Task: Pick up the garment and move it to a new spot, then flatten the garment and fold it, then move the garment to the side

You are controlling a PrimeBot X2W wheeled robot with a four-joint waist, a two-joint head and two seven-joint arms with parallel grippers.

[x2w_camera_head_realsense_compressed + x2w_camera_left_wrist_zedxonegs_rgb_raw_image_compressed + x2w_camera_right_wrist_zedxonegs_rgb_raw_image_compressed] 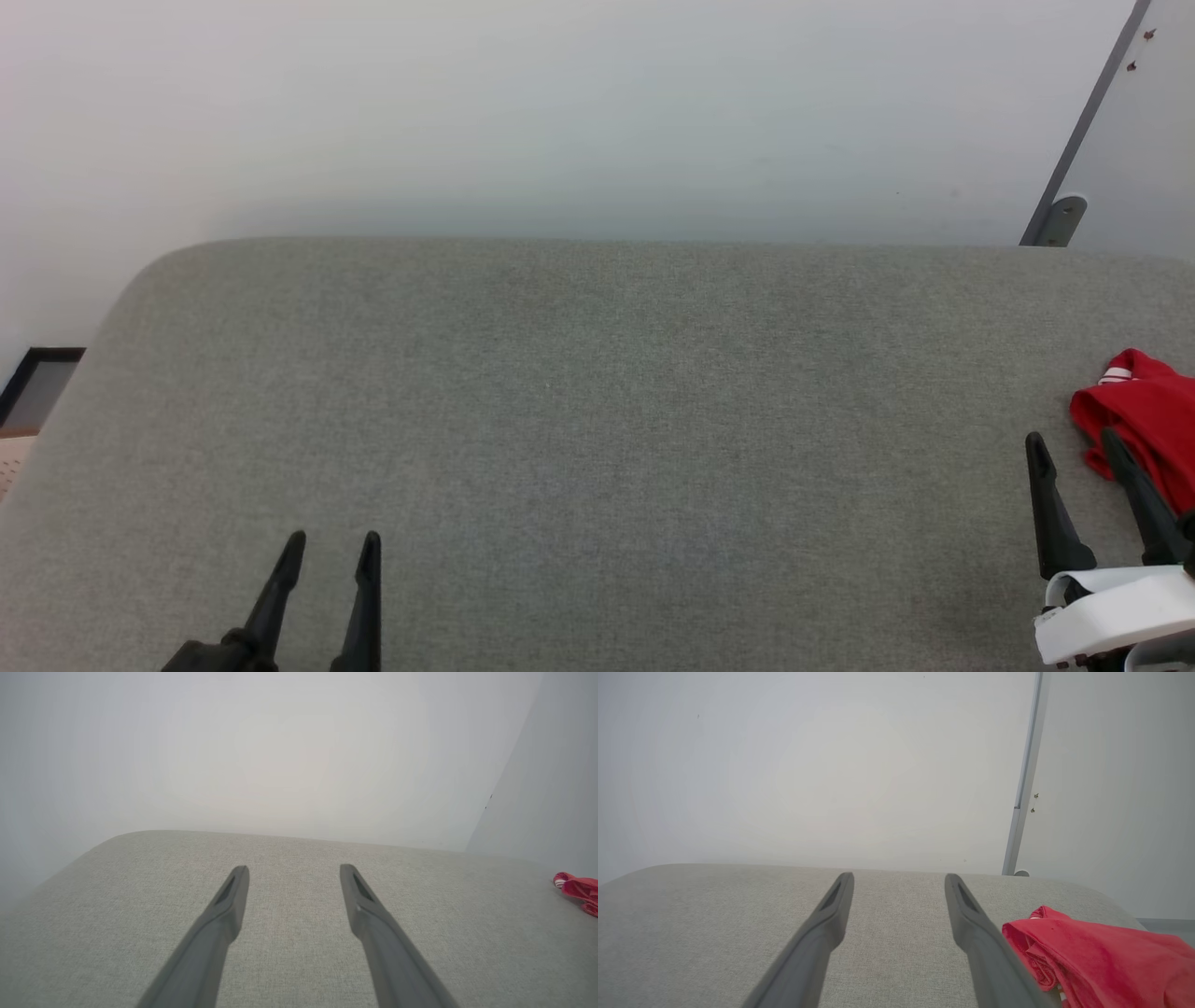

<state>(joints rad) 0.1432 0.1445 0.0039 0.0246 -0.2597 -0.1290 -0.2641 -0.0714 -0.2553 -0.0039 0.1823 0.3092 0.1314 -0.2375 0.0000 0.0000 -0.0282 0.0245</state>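
Head view, read from left to right: a grey fabric surface (pixel 597 392) with a rounded far-left corner stretches across the scene, and a pale wall (pixel 560 112) rises behind it. At the lower left, the left gripper (pixel 334 537) sits over bare fabric with its two dark fingers spread apart, holding nothing. The middle of the surface is plain cloth. At the lower right, the right gripper (pixel 1071 435) also has its fingers spread wide and empty. Just past its right finger lies the garment (pixel 1144 411), a crumpled red heap with a strip of white-striped trim on top, at the right edge of the surface and cut off by the frame. From the left wrist it is a small red shape well apart from that gripper. From the right wrist the right finger crosses in front of the bunched red cloth, and I cannot tell whether they touch.
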